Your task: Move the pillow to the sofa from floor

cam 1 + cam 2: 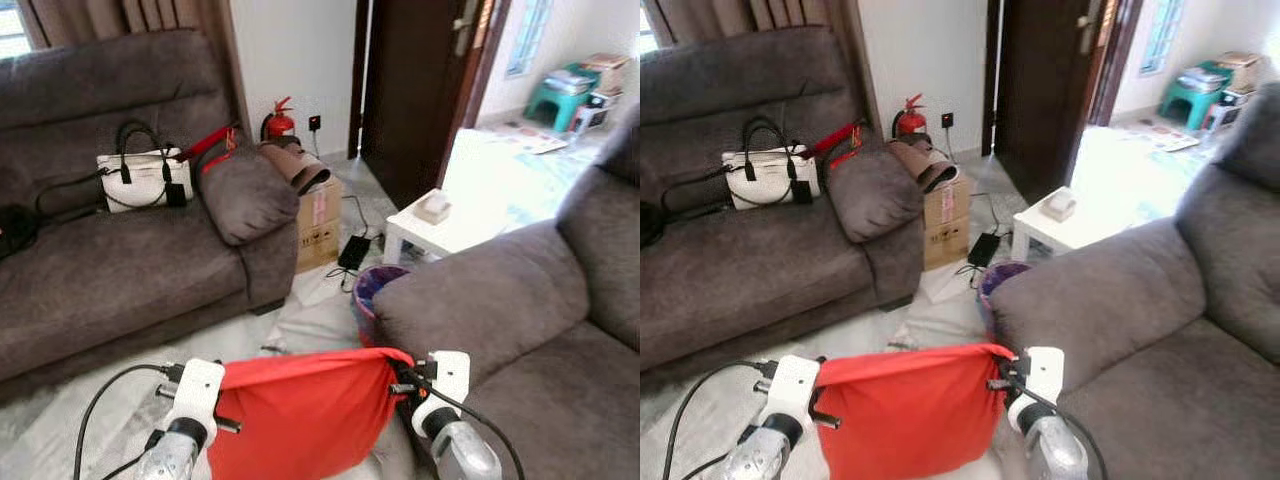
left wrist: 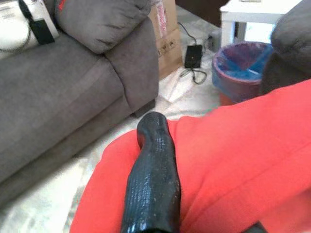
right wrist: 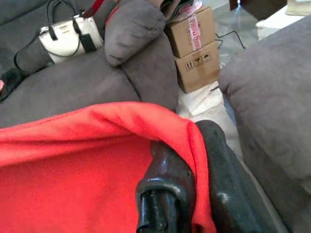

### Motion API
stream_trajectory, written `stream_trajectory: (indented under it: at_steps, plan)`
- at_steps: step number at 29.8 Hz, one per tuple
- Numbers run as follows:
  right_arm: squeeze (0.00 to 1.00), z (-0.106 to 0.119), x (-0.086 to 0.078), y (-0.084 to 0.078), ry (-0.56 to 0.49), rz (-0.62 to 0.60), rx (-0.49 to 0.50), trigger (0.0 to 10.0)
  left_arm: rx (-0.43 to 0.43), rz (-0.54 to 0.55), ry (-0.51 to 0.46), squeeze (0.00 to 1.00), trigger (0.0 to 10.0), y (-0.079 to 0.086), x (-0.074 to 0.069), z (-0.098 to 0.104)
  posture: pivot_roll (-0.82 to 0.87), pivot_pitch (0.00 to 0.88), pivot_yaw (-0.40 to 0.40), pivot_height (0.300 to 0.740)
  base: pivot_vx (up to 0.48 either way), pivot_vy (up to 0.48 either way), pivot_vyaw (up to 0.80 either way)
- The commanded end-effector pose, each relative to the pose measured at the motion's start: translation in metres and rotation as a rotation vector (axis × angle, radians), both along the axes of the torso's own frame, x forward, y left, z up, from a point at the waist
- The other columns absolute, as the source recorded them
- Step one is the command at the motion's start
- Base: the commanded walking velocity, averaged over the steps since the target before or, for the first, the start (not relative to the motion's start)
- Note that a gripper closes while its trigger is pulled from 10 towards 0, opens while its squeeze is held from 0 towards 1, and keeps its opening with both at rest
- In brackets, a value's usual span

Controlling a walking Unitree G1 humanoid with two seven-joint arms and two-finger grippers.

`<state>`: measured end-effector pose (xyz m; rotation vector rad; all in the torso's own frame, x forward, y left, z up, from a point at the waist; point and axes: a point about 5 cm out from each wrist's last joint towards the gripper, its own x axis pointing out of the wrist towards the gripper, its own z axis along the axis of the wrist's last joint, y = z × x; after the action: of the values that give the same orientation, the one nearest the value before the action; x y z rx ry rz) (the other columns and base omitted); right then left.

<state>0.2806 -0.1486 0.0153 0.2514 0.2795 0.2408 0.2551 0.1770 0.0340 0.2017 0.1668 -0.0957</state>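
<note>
A red pillow (image 1: 300, 415) hangs low in front of me, held up between both grippers above the pale floor. My left gripper (image 1: 228, 408) grips its left edge; in the left wrist view one black finger (image 2: 153, 179) lies across the red fabric (image 2: 238, 155). At the top right corner my right gripper (image 1: 400, 380) is shut, with the cloth (image 3: 87, 165) pinched between its two fingers (image 3: 165, 179). A grey sofa (image 1: 120, 270) stands ahead on the left. A second grey sofa (image 1: 520, 310) is close on my right.
A white handbag (image 1: 145, 180) and a grey cushion (image 1: 245, 195) lie on the left sofa. Between the sofas are a cardboard box (image 1: 318, 225), a red fire extinguisher (image 1: 280, 122), a bin with a blue liner (image 1: 375, 290) and a small white table (image 1: 440, 225). A dark door (image 1: 410, 90) stands open behind.
</note>
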Motion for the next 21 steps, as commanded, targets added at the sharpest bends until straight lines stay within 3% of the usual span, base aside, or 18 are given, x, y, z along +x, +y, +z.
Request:
stream_trajectory:
  at_steps: [1,8,15,21]
  plan:
    - [0.0,0.0118,0.0079,-0.0166,-0.055,-0.075,0.0,10.0,0.022,0.075,-0.081,0.0,10.0,0.0173,0.0045,0.0149,0.17,0.0,0.005,0.74,-0.277,0.0,0.0]
    - [0.0,0.013,0.0083,-0.0173,-0.059,-0.074,0.003,10.0,0.019,0.074,-0.077,0.0,10.0,0.0159,0.0037,0.0136,0.17,0.0,0.002,0.74,-0.274,0.0,0.0]
    - [0.0,0.0111,0.0086,-0.0189,-0.039,-0.068,-0.018,10.0,0.004,0.076,-0.062,0.0,10.0,0.0156,0.0027,0.0112,0.17,0.0,-0.002,0.74,0.0,0.0,0.0]
    - [0.0,0.0106,0.0088,-0.0175,-0.032,-0.061,-0.01,10.0,0.0,0.069,-0.063,0.0,10.0,0.015,0.0022,0.011,0.17,0.0,-0.005,0.74,0.0,0.0,-0.8]
